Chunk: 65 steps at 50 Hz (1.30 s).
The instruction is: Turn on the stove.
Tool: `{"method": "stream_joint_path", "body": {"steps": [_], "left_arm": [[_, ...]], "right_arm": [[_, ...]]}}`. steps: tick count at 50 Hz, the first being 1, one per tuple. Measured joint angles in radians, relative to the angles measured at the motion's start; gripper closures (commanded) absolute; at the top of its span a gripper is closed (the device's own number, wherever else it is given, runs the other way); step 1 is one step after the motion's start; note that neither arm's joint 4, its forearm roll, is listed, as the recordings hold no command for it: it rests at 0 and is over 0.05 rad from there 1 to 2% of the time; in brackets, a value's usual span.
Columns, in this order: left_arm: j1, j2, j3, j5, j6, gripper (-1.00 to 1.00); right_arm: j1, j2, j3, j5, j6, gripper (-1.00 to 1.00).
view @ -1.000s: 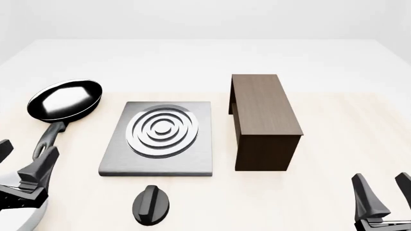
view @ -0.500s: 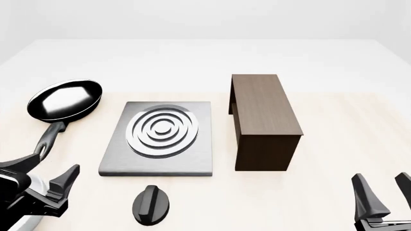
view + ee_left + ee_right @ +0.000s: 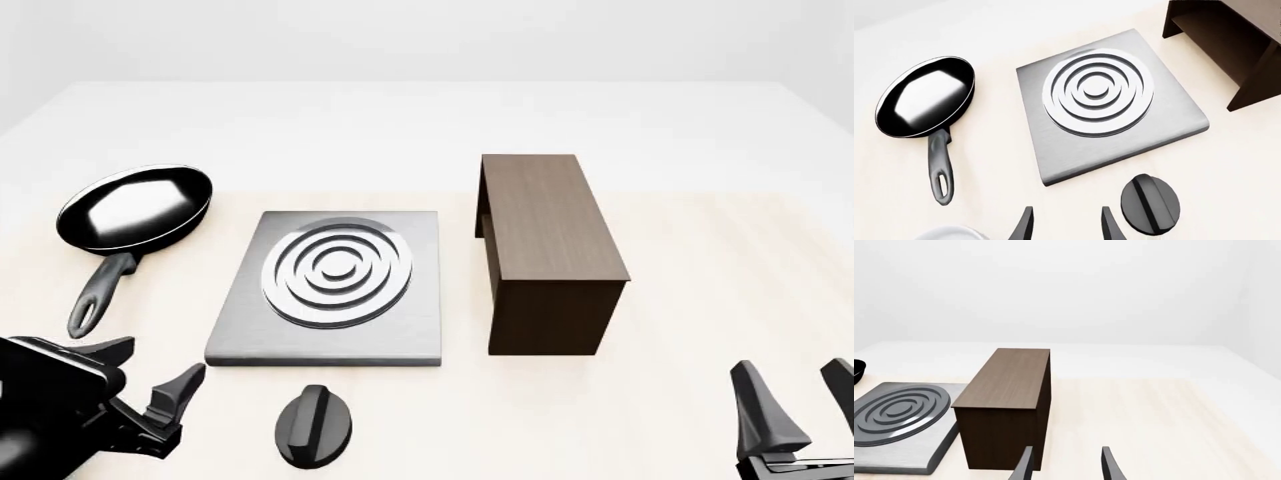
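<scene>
My stove (image 3: 400,335) is a brushed grey metal slab, matt, with polished silver rings (image 3: 336,271) that catch the light. Its knob (image 3: 315,425) looks like smooth black plastic with a soft sheen. The frying pan (image 3: 136,208) is glossy black, mirroring a bright patch inside. The cabinet (image 3: 547,235) shows dark-brown wood grain, matt. The table (image 3: 707,260) is pale, faintly grained wood. My left gripper (image 3: 140,385) fingers look dull black plastic.

On the table (image 3: 694,250) there is one stove slab (image 3: 328,290) bearing one set of concentric silver rings (image 3: 336,270), one black round knob (image 3: 315,425), one black frying pan (image 3: 134,210) and one dark-brown wooden cabinet (image 3: 547,250). Two grippers show: the left gripper (image 3: 150,385) and the right gripper (image 3: 805,405), each with two fingers.
</scene>
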Motion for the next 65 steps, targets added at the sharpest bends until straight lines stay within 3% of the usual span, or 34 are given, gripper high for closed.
{"method": "stream_joint_path", "body": {"steps": [42,65], "left_arm": [[-0.142,0.408,0.128,-0.366,-0.095,-1.0],[-0.191,0.566,0.15,-0.501,-0.154,-1.0]], "right_arm": [[0.0,0.0,0.0,0.0,0.0,-1.0],[0.0,0.0,0.0,0.0,0.0,-1.0]]}}
